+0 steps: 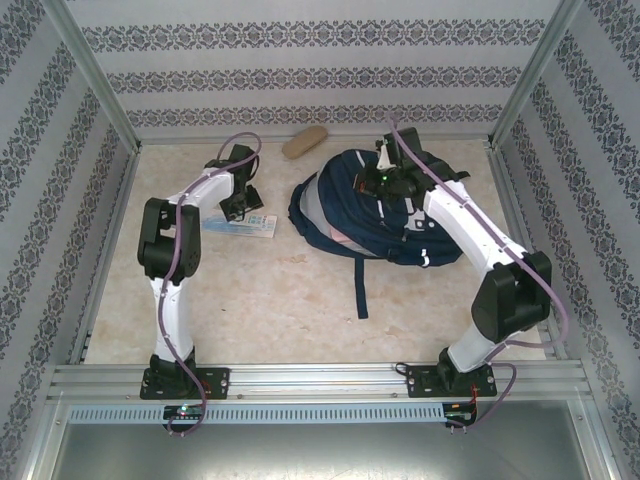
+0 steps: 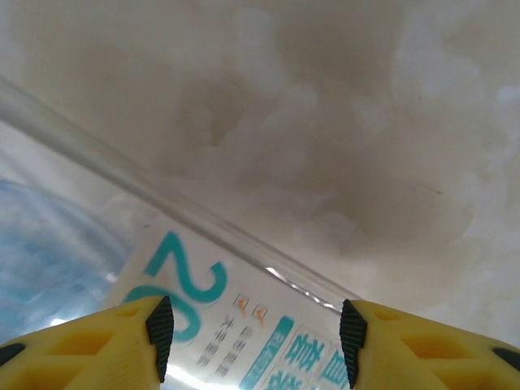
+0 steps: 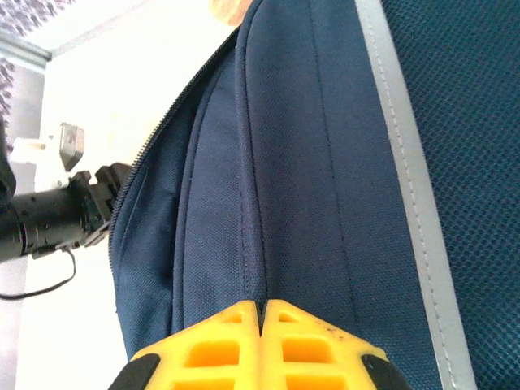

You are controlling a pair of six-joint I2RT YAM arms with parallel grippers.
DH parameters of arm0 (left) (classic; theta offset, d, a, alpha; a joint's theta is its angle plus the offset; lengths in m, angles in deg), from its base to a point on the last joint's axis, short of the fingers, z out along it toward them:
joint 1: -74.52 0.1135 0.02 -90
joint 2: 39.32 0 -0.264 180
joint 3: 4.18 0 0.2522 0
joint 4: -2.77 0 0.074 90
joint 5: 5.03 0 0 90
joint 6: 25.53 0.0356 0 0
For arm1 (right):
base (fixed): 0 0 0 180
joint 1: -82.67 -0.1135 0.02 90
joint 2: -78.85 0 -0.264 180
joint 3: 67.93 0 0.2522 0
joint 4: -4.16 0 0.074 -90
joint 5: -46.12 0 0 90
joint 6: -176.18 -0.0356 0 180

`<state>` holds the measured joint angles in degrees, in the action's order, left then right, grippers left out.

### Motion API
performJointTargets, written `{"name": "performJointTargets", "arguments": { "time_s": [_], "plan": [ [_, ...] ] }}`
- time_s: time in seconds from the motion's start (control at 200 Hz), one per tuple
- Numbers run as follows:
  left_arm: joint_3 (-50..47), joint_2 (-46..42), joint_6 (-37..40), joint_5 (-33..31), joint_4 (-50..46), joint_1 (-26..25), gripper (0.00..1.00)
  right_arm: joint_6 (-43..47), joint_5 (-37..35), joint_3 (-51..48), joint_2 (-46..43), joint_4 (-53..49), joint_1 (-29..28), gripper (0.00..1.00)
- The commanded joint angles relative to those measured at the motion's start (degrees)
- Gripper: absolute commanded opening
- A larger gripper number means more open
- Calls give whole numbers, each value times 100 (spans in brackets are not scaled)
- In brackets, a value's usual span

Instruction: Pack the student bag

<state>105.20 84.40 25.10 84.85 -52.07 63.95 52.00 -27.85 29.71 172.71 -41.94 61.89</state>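
Note:
The student bag, navy with grey patches, lies at the table's back right, a dark strap trailing toward me. My right gripper holds the bag's fabric up. In the right wrist view its yellow fingers are pressed together, pinching a raised seam of the navy fabric; a grey-white stripe runs beside it. My left gripper hovers low over a clear plastic packet with teal print. Its fingers stand open just above the glossy packet, with nothing between them.
A tan oblong pouch lies at the back edge, left of the bag. The bag's zipper line runs along its left side. Metal frame posts and patterned walls enclose the marbled table on three sides.

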Motion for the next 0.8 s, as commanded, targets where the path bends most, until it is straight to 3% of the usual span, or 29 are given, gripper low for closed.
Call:
{"name": "performJointTargets", "arguments": {
  "time_s": [0.0,0.11,0.36,0.564,0.794],
  "plan": [
    [40,100,222,320,48,-120,57,194,-18,169,91,-109,-191,8],
    [-458,-94,415,449,221,-301,51,416,-285,313,149,-219,-357,16],
    [-2004,-906,702,766,609,-770,48,704,-712,632,226,-143,-705,35],
    [-2783,-1856,748,776,552,-1201,48,758,-661,869,464,-30,-1002,38],
    [-3341,-3117,30,381,554,-824,54,448,-292,822,1081,289,-1515,33]
  ]
}}
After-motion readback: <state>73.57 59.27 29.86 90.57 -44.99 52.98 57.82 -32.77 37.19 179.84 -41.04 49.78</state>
